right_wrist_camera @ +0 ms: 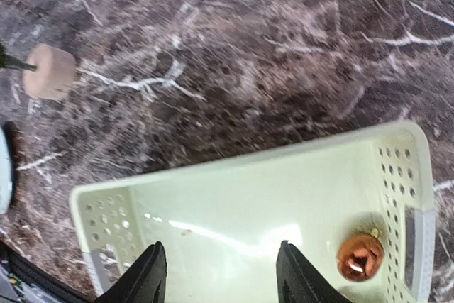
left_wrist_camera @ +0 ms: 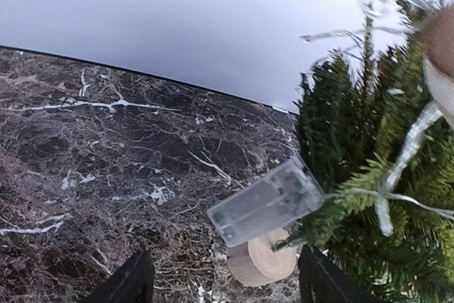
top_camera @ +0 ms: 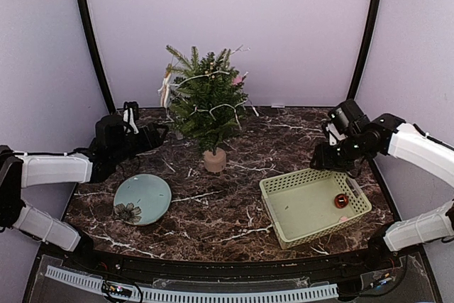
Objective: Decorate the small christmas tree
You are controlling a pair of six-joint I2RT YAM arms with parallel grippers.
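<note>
The small christmas tree (top_camera: pixel 206 101) stands in its beige pot (top_camera: pixel 215 160) at the back middle of the marble table, hung with a white light string and a few ornaments. In the left wrist view the tree (left_wrist_camera: pixel 383 175) fills the right side, with a clear battery box (left_wrist_camera: pixel 266 201) hanging above the pot (left_wrist_camera: pixel 261 261). My left gripper (top_camera: pixel 157 133) is open and empty, just left of the tree. My right gripper (top_camera: pixel 325 160) is open and empty above the pale green basket (top_camera: pixel 278 186), which holds a copper-red ball ornament (right_wrist_camera: pixel 360 258), also in the top view (top_camera: pixel 341 200).
A pale blue plate (top_camera: pixel 142 199) with a dark flower print lies at the front left. The basket's perforated rim (right_wrist_camera: pixel 248 164) runs below my right fingers (right_wrist_camera: pixel 149 274). Purple walls close the back and sides.
</note>
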